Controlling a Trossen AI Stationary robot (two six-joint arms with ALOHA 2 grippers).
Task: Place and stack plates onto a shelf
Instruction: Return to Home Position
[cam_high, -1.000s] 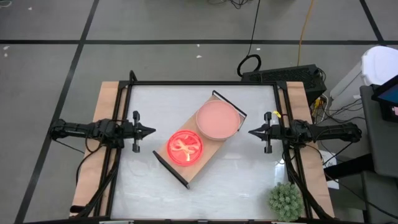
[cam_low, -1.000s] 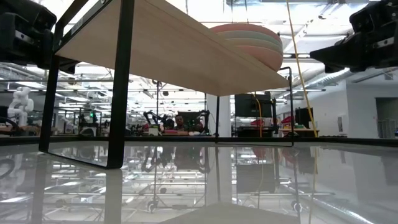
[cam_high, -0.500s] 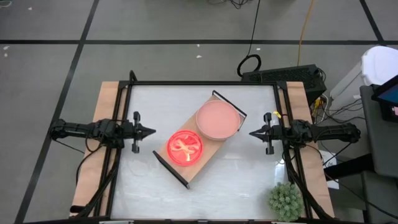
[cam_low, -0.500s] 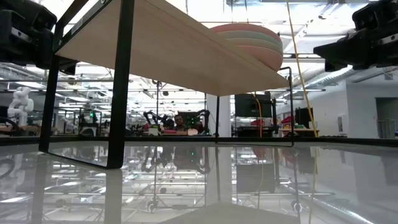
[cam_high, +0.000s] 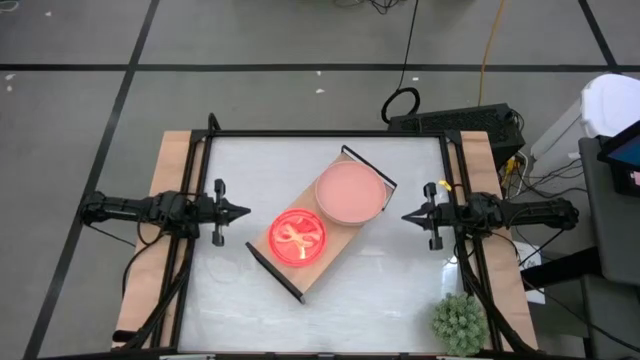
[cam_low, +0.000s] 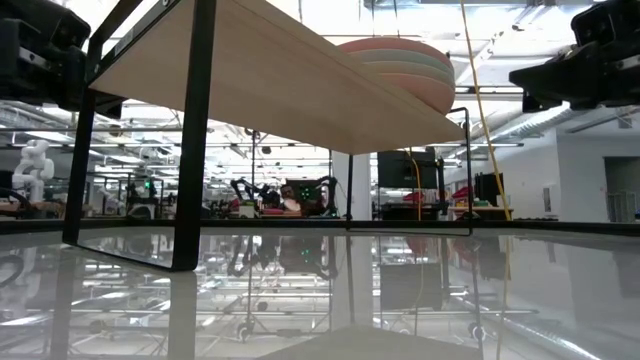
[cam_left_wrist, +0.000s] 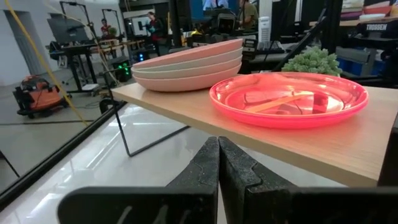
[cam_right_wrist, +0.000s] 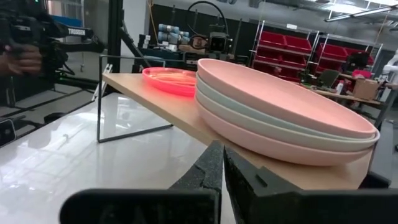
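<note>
The light-wood shelf (cam_high: 322, 222) with black frame ends stands on its legs slantwise in the middle of the table. On its far end rests a stack of large matte plates (cam_high: 349, 191), dusty pink on top with pale ones below (cam_right_wrist: 280, 115). On its near end lies a translucent neon pink plate (cam_high: 297, 237) (cam_left_wrist: 289, 98). My left gripper (cam_high: 246, 210) is shut, hovering left of the shelf, touching nothing. My right gripper (cam_high: 405, 214) is shut, hovering right of the shelf, also apart from it.
A spiky green plant (cam_high: 459, 322) stands at the table's near right corner. Black frame rails (cam_high: 325, 134) run along the table's edges. Bare white tabletop (cam_high: 380, 290) lies near and far of the shelf.
My right gripper has drawn back slightly toward the table's right edge, away from the shelf. The plates and the shelf have stayed still.
</note>
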